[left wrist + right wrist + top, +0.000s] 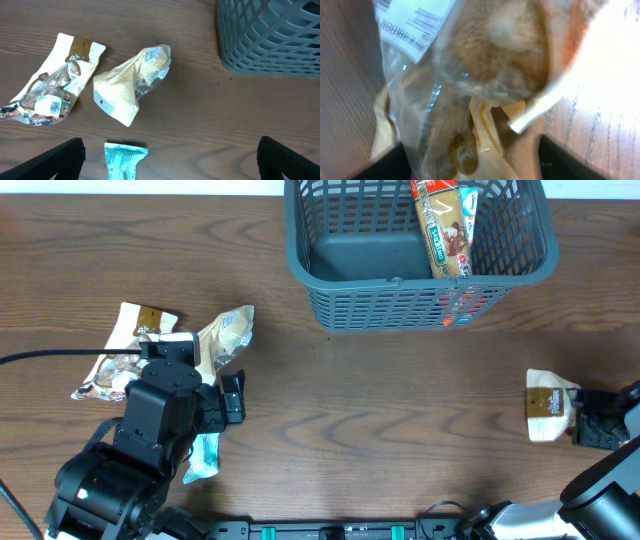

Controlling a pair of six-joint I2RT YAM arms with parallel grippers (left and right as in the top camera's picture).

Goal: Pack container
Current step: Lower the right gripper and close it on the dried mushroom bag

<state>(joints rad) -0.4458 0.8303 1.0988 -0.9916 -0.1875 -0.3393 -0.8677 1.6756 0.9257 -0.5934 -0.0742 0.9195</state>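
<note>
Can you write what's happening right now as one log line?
basket: snacks inside | left gripper: open over packets | right gripper: around a tan packet, grip unclear

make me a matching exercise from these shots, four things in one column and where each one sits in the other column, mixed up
Things
1. dark grey-blue slotted plastic basket
2. small teal foil packet
3. cream and brown paper packet
4. long tan snack packet with brown print

Places
a. right side of the table, lying flat
b. inside the basket, against its right half
c. far edge of the table, right of centre
d. near-left part of the table

Pairs: 1-c, 2-d, 3-a, 4-b
</note>
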